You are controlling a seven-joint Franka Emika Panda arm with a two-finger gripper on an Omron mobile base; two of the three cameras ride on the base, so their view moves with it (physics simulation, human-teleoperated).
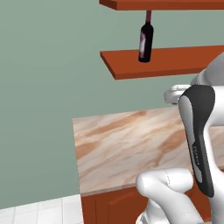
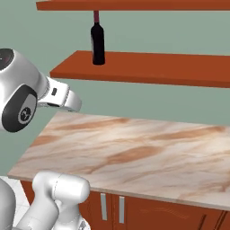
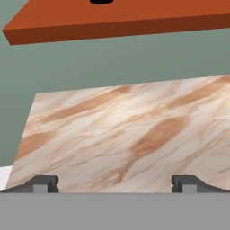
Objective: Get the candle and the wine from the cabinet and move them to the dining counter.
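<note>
The wine (image 1: 145, 41) (image 2: 97, 43), a dark bottle with a maroon neck, stands upright near the left end of the cabinet's lower shelf (image 1: 170, 62) (image 2: 148, 68). In the hand view its dark base (image 3: 101, 1) peeks over the shelf's (image 3: 112, 20) front edge at the top. My gripper (image 3: 114, 184) is open and empty. It sits high over the marbled counter, about level with and in front of the shelf and well short of the bottle. The candle and the dining counter are out of view.
A beige-brown marbled wall counter (image 1: 127, 144) (image 2: 134, 152) (image 3: 134, 134) runs under the shelves against the grey-green wall, with red-brown doors and silver handles (image 2: 112, 207) below. A second shelf (image 2: 134, 5) hangs just above the bottle's neck. White floor tiles (image 1: 39, 212) lie left.
</note>
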